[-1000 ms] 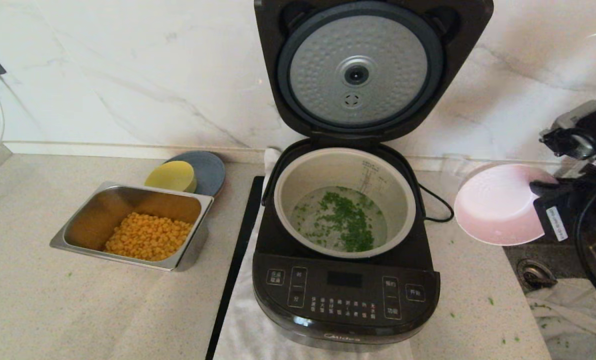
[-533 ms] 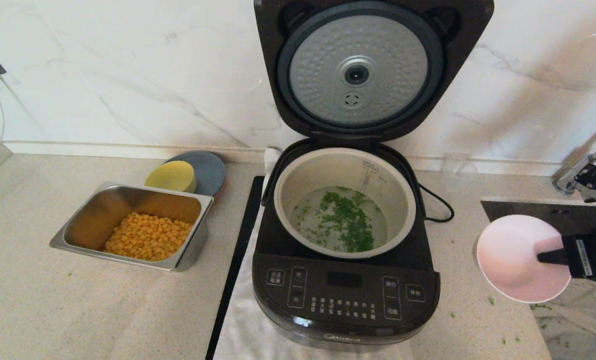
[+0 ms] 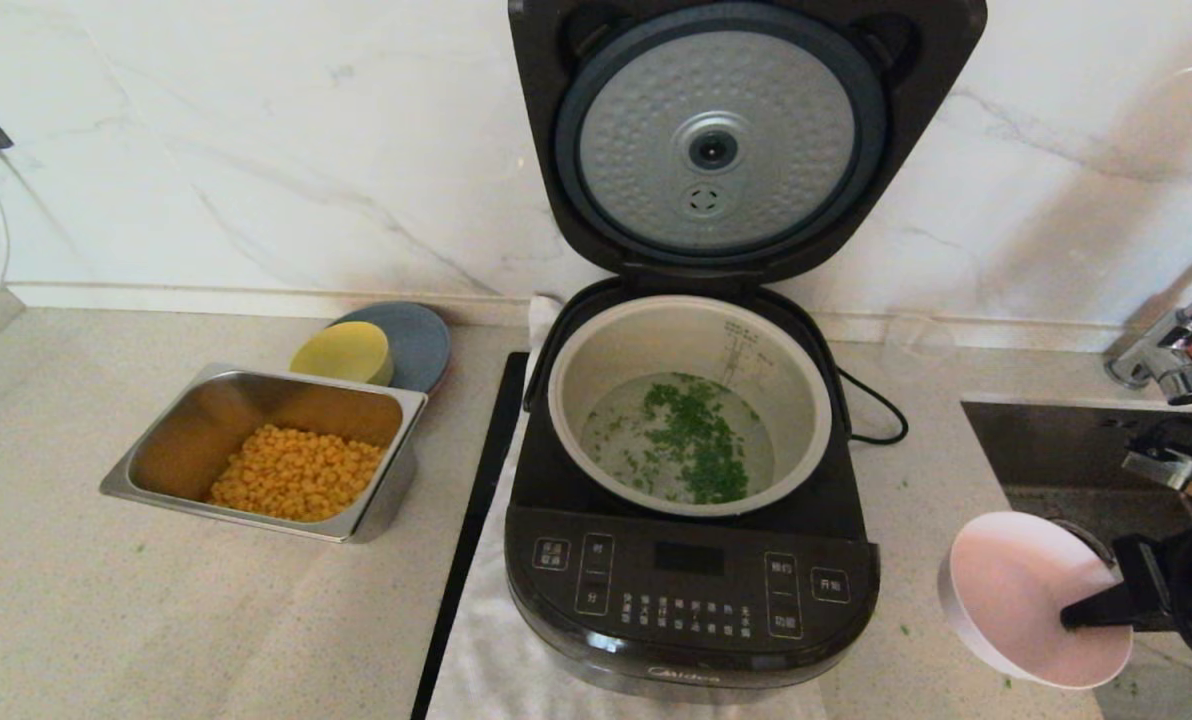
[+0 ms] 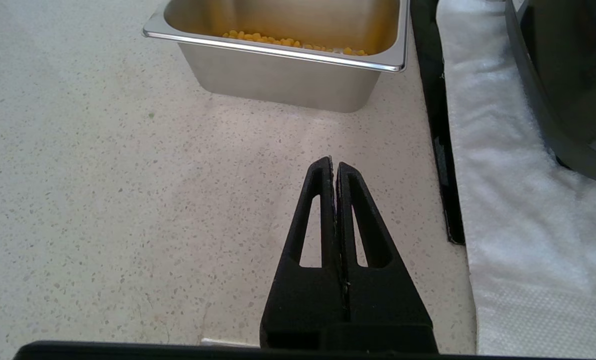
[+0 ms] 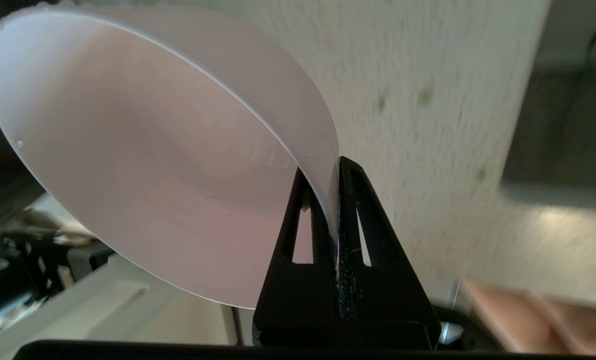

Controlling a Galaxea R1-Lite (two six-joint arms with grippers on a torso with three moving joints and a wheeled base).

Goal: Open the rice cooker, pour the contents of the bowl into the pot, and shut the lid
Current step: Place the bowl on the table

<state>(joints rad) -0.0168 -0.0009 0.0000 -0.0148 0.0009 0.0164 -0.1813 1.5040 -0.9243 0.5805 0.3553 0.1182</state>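
- My right gripper (image 3: 1081, 615) is pinched onto the rim of the bowl (image 3: 1031, 600), holding it tipped on its side, emptied, low at the counter edge by the sink.
- The contents (image 3: 691, 440) sit in the pot (image 3: 691, 330), so that part looks done.
- The lid (image 3: 721, 140) stands up open on the rice cooker (image 3: 691, 590); closing is what's left.
- My left gripper (image 4: 335, 172) is parked, jaws together, near the steel tray (image 4: 278, 75).
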